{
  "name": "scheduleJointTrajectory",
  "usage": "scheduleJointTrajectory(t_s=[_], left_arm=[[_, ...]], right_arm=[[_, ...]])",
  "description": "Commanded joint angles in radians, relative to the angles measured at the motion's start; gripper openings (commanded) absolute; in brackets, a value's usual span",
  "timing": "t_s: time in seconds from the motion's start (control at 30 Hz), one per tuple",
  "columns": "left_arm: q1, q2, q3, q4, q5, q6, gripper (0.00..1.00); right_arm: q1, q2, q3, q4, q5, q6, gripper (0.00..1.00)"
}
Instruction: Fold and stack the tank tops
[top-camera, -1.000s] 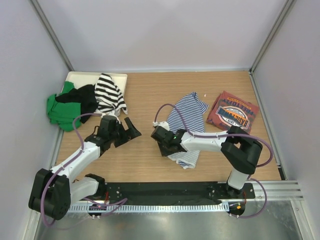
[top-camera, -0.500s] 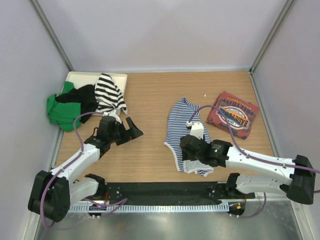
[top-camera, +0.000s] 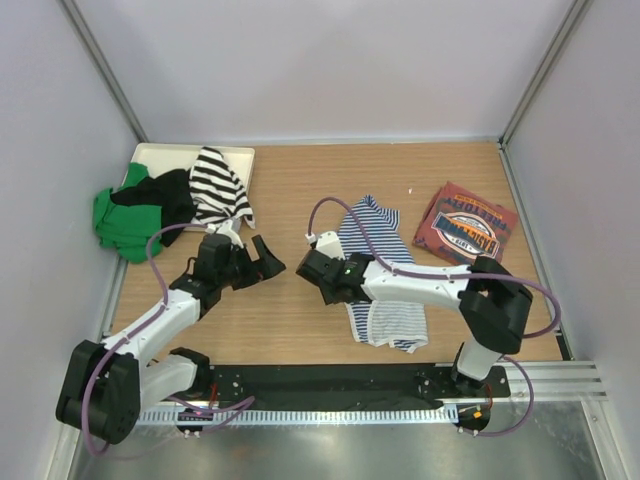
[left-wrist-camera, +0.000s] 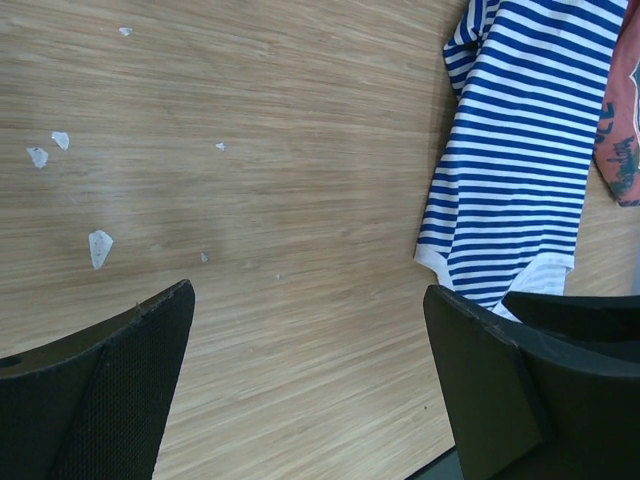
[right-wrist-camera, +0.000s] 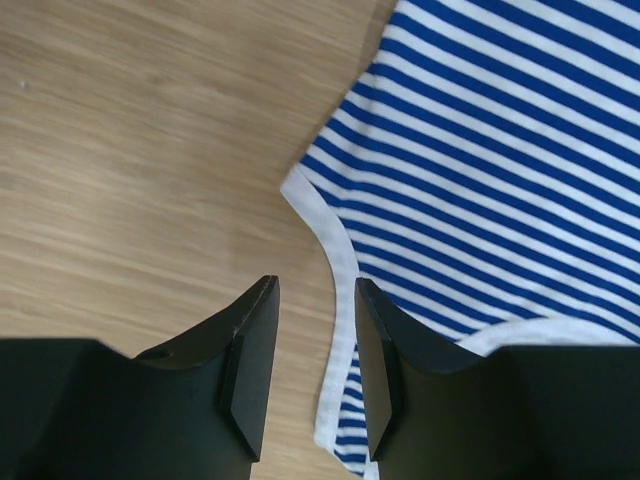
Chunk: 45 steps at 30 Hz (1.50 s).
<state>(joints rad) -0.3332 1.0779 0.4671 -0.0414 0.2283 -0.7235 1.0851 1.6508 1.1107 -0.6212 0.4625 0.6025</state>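
Navy-striped tank top (top-camera: 390, 322) lies flat; right claw (right-wrist-camera: 315, 295) parted over hem, left claw (left-wrist-camera: 308, 295) released.

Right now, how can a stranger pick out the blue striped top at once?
Near the middle of the table, the blue striped top lies left of the red top. Its stripes are thin and blue; the other striped top, in the far-left pile, has broad black ones.

The top view looks steeply down over the whole table (top-camera: 300, 190) from its near edge. The 2 wrist views look down from close by, both showing the navy-and-white striped tank top (left-wrist-camera: 520, 150).
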Motion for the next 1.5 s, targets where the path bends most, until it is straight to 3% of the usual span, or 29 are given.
scheduleJointTrajectory(t_s=[0.0, 0.13, 0.4, 0.43, 0.5, 0.53, 0.63, 0.83, 0.9, 1.0, 1.13, 1.33, 1.47], left_arm=[[0.011, 0.016, -0.001, 0.006, -0.059, 0.012, 0.97], [0.025, 0.054, 0.010, 0.002, -0.030, 0.009, 0.97], [0.034, 0.070, 0.010, 0.005, -0.020, 0.007, 0.97], [0.034, 0.071, 0.010, 0.005, -0.018, 0.007, 0.97], [0.034, 0.070, 0.010, 0.003, -0.020, 0.009, 0.96], [0.034, 0.070, 0.010, 0.006, -0.017, 0.009, 0.97], [0.034, 0.067, 0.004, 0.024, 0.005, 0.019, 0.96], [0.022, 0.030, -0.007, 0.087, 0.088, 0.018, 0.95], [-0.029, 0.014, 0.010, 0.089, 0.069, 0.015, 0.94], [-0.163, -0.015, 0.060, 0.080, -0.050, 0.024, 0.93], [-0.331, -0.024, 0.133, 0.075, -0.187, 0.073, 0.94], [-0.397, -0.009, 0.183, 0.124, -0.337, 0.162, 0.95], [-0.457, 0.040, 0.186, 0.196, -0.417, 0.264, 0.90]], right_arm=[[-0.039, 0.070, 0.084, 0.063, -0.018, -0.038, 0.43], [-0.068, 0.164, 0.127, 0.087, -0.045, -0.043, 0.47], [-0.135, 0.251, 0.129, 0.133, -0.090, -0.050, 0.45], [-0.143, 0.254, 0.124, 0.135, -0.097, -0.050, 0.31], [-0.142, 0.248, 0.110, 0.132, -0.114, -0.066, 0.16], [-0.134, 0.228, 0.103, 0.127, -0.120, -0.075, 0.02], [-0.090, 0.150, 0.054, 0.124, -0.108, -0.118, 0.01], [-0.051, -0.290, -0.072, 0.028, -0.096, -0.084, 0.01], [-0.077, -0.443, -0.057, -0.063, -0.087, -0.075, 0.01], [-0.151, -0.544, 0.004, -0.178, -0.100, -0.093, 0.01], [-0.215, -0.583, 0.076, -0.271, -0.091, -0.144, 0.01], [-0.232, -0.623, 0.170, -0.344, -0.113, -0.178, 0.01], [-0.240, -0.632, 0.181, -0.356, -0.114, -0.179, 0.01]])
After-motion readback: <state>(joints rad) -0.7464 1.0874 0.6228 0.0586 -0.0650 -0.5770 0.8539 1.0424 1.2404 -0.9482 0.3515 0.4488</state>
